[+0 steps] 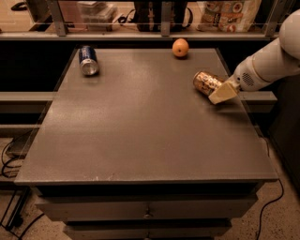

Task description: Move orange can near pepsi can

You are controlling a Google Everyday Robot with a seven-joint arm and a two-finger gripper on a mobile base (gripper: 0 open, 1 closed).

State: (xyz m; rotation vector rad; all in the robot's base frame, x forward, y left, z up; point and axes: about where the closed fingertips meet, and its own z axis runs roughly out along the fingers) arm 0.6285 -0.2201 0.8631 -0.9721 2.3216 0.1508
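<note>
Pincer (220, 92) at the right edge of the grey table (140, 136), its pale fingers closed on the right end of the orange can (205, 83). That can lies on its side and tilted, its free silver end pointing left and toward the back of the table. A white arm (269, 63) reaches in from the right edge of the frame behind it.

Well apart, at the far left corner, the blue can (88, 60) also lies on its side, silver end toward the camera. A round orange (180, 47) sits near the back edge, between the two cans and closer to the pincer.

Pale markings show on the orange can's bronze-and-gold body, but no word can be read. No lettering can be made out on the blue can either. Printed packets (227, 14) stand on the shelf behind, their text too blurred to read.
</note>
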